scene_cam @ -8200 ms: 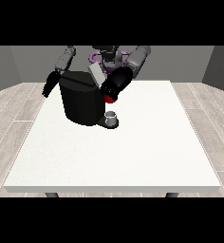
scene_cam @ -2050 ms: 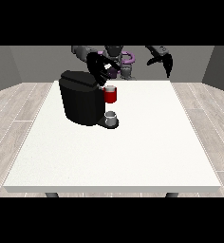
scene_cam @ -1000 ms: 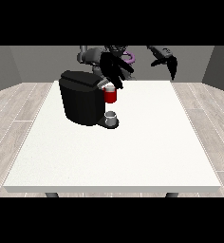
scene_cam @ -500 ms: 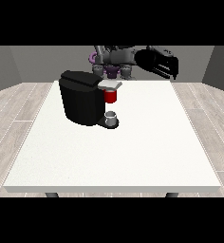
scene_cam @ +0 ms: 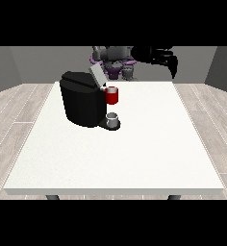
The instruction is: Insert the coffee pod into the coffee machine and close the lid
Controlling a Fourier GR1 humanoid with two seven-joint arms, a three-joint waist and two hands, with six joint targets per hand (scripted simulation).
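The black coffee machine (scene_cam: 81, 103) stands on the white table (scene_cam: 134, 153), left of the middle. A light grey flap (scene_cam: 96, 76) sticks up, tilted, at the machine's top right. A red thing at the machine (scene_cam: 112, 95) sits at its front, and a grey thing (scene_cam: 113, 120) rests on its base below that. The hand at the view's right (scene_cam: 164, 57) is held high beyond the table's far edge, well away from the machine, with its fingers (scene_cam: 173, 70) reaching out to the right, bent down at the tips, and nothing in them. No hand shows at the view's left.
The robot's torso (scene_cam: 116, 61) stands behind the far table edge, just beyond the machine. Wood-patterned floor surrounds the table on all sides.
The hand that was over the machine's top has drawn back out of sight. The hand at the view's right has stayed high. The grey flap now stands up.
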